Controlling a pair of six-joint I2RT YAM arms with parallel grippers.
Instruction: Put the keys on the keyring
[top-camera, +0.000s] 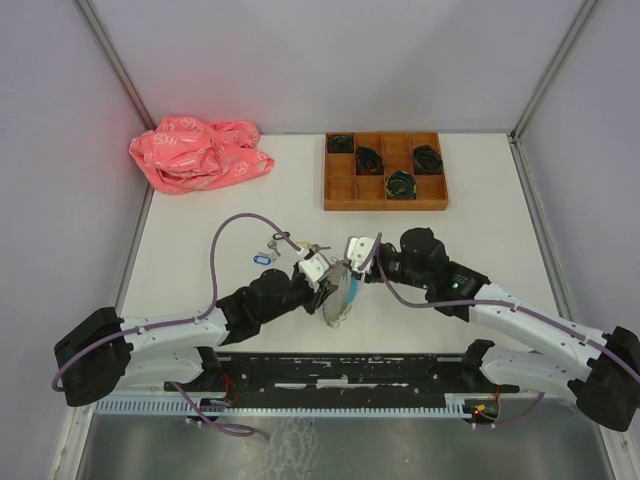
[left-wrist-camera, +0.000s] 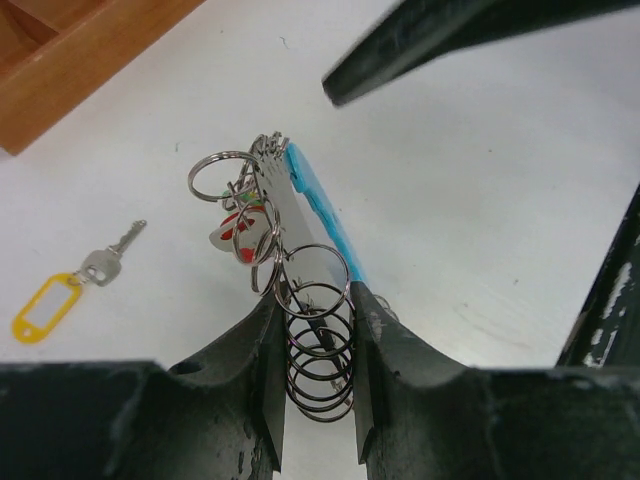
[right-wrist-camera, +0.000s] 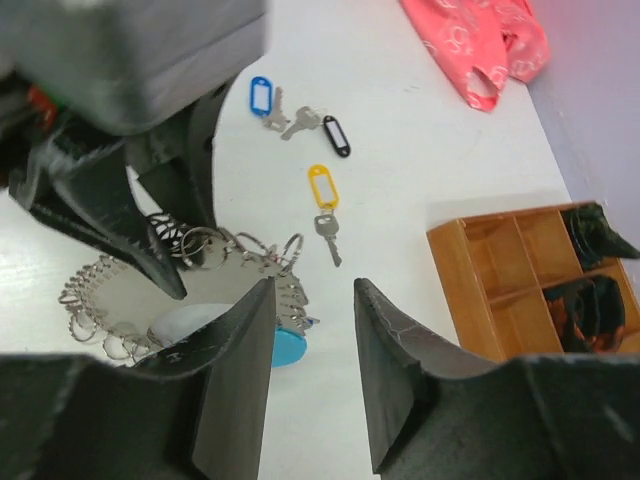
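Observation:
The keyring (left-wrist-camera: 283, 205), a hoop of silvery rings with a light-blue section, is held on edge above the table by my left gripper (left-wrist-camera: 318, 296), which is shut on its split rings. In the top view the keyring (top-camera: 340, 292) hangs between the left gripper (top-camera: 324, 274) and the right gripper (top-camera: 358, 248). My right gripper (right-wrist-camera: 312, 285) is open with nothing between its fingers, right beside the keyring (right-wrist-camera: 240, 255). Three keys lie loose on the table: one with a yellow tag (right-wrist-camera: 322, 190), one with a blue tag (right-wrist-camera: 262, 97), and one with a black tag (right-wrist-camera: 335, 135).
A wooden compartment tray (top-camera: 385, 195) holding black coiled bundles stands at the back right. A crumpled pink bag (top-camera: 198, 152) lies at the back left. The yellow-tagged key (left-wrist-camera: 60, 298) rests left of the held ring.

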